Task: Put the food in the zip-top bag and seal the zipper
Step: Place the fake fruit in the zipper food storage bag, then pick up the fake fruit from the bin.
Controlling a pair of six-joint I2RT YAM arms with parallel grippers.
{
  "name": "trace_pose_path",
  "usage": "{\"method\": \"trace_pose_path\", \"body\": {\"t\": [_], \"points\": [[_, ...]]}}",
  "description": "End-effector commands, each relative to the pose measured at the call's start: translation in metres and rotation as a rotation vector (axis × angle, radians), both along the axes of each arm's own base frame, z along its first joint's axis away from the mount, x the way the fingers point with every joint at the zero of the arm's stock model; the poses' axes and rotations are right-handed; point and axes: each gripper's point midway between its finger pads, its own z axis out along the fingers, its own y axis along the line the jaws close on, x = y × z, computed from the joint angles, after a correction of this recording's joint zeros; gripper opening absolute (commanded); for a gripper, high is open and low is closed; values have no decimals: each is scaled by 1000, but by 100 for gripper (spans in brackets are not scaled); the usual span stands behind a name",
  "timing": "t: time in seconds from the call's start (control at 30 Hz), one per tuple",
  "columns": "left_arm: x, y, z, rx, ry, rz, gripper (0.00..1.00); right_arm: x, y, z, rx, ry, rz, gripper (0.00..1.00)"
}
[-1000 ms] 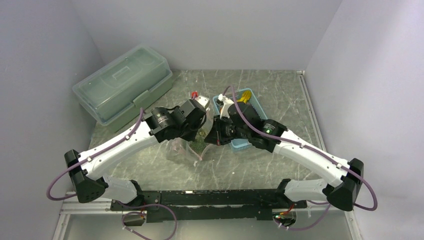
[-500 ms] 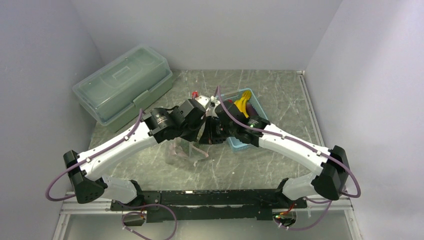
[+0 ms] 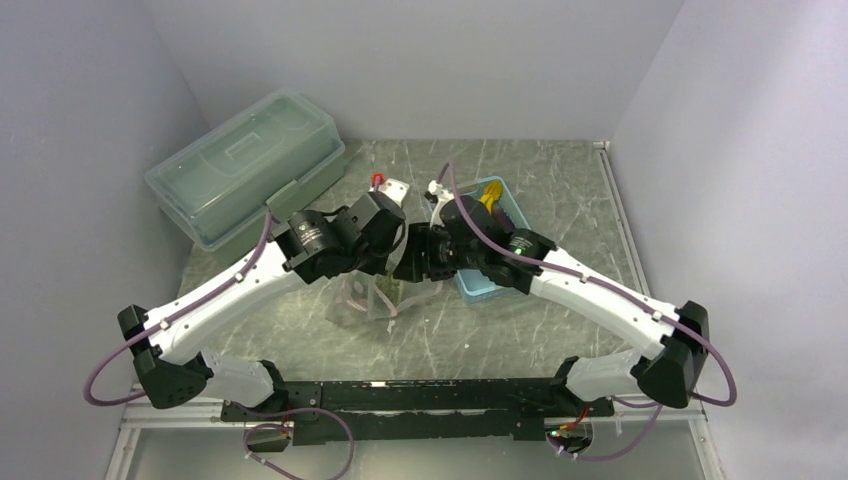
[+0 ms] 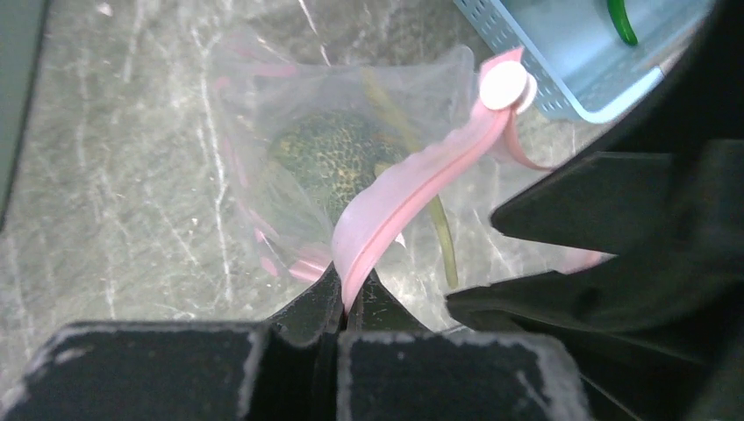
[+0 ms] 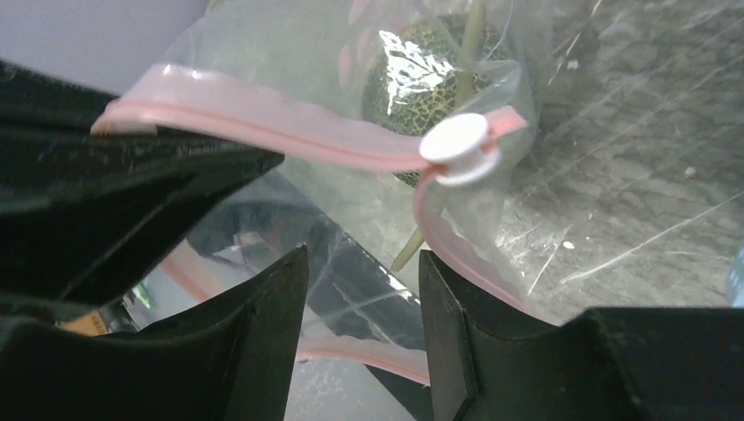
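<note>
floppy, slippery bag (image 3: 365,300) seen mid-frame from above, green lump (image 4: 329,162) inside. pink zipper (image 4: 412,193) is pinched by left pincer (image 4: 342,294); right pincer (image 5: 360,289) is spread, empty. white slider (image 5: 456,140) judged the best hold.

Marbled table (image 3: 560,190) bears 1 box (image 3: 245,165), 1 basket (image 3: 478,290), perhaps zip-top bag (image 3: 362,300).

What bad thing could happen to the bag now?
1. Only the left jaws pinch the zipper, so the floppy bag might slip free and spill the green lump.
2. The right jaws stand open near the white slider and might miss it.
3. Bananas lie in the blue basket; sealing now could leave them out.
</note>
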Motion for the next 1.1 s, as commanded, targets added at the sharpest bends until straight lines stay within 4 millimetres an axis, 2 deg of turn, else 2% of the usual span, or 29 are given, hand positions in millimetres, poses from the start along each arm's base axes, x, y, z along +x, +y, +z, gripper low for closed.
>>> {"method": "trace_pose_path", "body": {"t": [0.0, 0.27, 0.4, 0.57, 0.7, 0.83, 1.07], "points": [[14, 22, 35, 32, -111, 101, 0, 9, -14, 53, 50, -144, -35, 53], [31, 49, 72, 124, -220, 170, 0, 19, -51, 85, 1, -282, -135, 56], [39, 66, 86, 216, -266, 197, 0, 27, -75, 86, -78, -323, -210, 57], [45, 79, 93, 292, -299, 221, 0, 34, -95, 80, -163, -342, -265, 57], [47, 87, 93, 325, -311, 228, 0, 43, -107, 73, -222, -353, -295, 61], [46, 88, 89, 333, -302, 217, 0, 58, -121, 58, -278, -324, -318, 62], [42, 66, 57, 306, -209, 138, 0, 92, -139, 25, -331, -249, -344, 68]]}}
